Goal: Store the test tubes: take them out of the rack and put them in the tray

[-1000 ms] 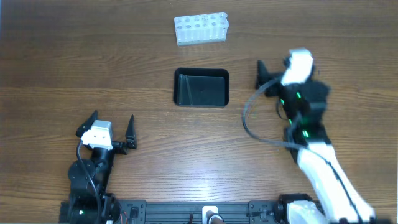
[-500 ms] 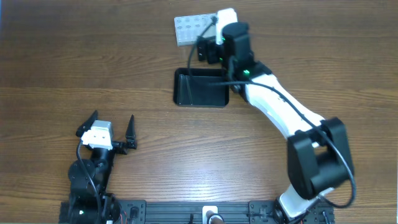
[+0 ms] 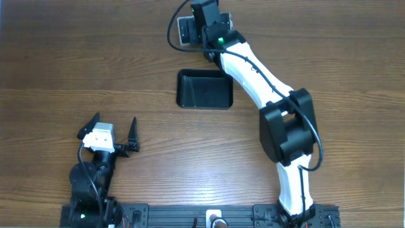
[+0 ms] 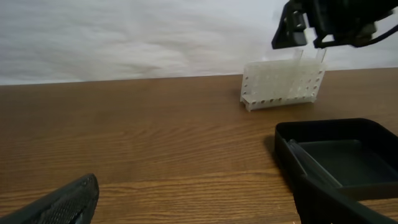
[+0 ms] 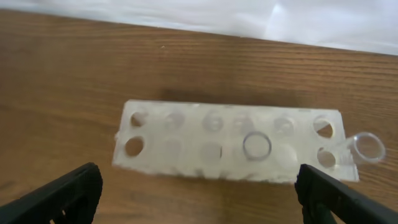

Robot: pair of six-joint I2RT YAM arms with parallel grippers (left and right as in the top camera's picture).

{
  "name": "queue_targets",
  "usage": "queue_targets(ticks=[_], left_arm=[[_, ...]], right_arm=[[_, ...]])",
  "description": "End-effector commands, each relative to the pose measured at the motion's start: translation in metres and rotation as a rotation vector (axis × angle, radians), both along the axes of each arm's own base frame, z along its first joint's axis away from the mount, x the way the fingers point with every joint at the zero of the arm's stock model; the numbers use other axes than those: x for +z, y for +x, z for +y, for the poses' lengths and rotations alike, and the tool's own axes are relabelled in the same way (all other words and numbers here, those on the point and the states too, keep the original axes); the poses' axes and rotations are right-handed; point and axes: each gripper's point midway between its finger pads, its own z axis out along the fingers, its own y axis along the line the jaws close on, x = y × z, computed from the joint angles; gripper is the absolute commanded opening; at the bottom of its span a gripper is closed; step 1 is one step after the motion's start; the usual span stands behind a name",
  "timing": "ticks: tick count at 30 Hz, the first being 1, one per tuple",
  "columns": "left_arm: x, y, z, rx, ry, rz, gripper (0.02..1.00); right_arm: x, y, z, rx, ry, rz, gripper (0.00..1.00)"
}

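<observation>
Above the rack (image 5: 230,149), my right gripper (image 5: 199,198) is hovering with its fingers spread wide and nothing between them, one finger off each end of the rack. A second ago this arm was sitting well off to the side of the rack, out beyond the tray (image 3: 204,92). Since then it has been swinging across the tray, and it is now stretching right over the rack.

I am seeing two tube mouths from here. One test tube (image 5: 256,145) is standing in a hole near the middle of the rack, and another tube (image 5: 367,148) is poking up at the rack's end. So I am judging that I am lining up for a pick, with no tube gripped yet.

On the rack's near side, toward my bases, the tray is waiting just beside it. Something long and clear (image 4: 314,165) is lying on its floor, possibly a tube already stored.

Well apart from the rack, my left gripper (image 3: 114,125) is resting open and has not been moving.
</observation>
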Motion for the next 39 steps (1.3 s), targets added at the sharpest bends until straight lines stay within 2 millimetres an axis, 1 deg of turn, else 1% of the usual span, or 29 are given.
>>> queue_targets(ticks=[1,8,13,19,23,29,32,35,39], left_arm=[[-0.001,0.000,0.000,-0.005,0.010,-0.001,0.998],[-0.001,0.000,0.000,-0.006,0.010,-0.001,1.000],[-0.001,0.000,0.000,-0.006,0.010,-0.001,1.000],[-0.001,0.000,0.000,-0.006,0.010,-0.001,1.000],[-0.001,0.000,0.000,-0.006,0.010,0.000,1.000],[-0.001,0.000,0.000,-0.005,0.010,-0.001,1.000],[-0.001,0.000,0.000,-0.006,0.010,-0.001,1.000],[-0.001,0.000,0.000,-0.005,0.010,-0.001,1.000],[-0.001,0.000,0.000,-0.006,0.010,-0.001,1.000]], right_arm=[[0.001,0.013,-0.002,-0.048,-0.001,-0.033,0.993],[-0.008,0.023,-0.012,-0.085,-0.013,-0.048,0.993],[-0.014,0.030,-0.012,-0.094,-0.009,-0.066,0.987],[-0.016,0.034,-0.021,-0.133,-0.033,-0.080,0.965],[-0.017,0.034,-0.022,-0.134,-0.035,-0.078,0.908],[-0.023,0.033,-0.024,-0.140,-0.047,-0.066,0.790],[-0.025,0.034,-0.029,-0.164,-0.068,-0.069,0.779],[-0.025,0.034,-0.030,-0.168,-0.071,-0.071,0.766],[-0.026,0.034,-0.030,-0.166,-0.076,-0.072,0.706]])
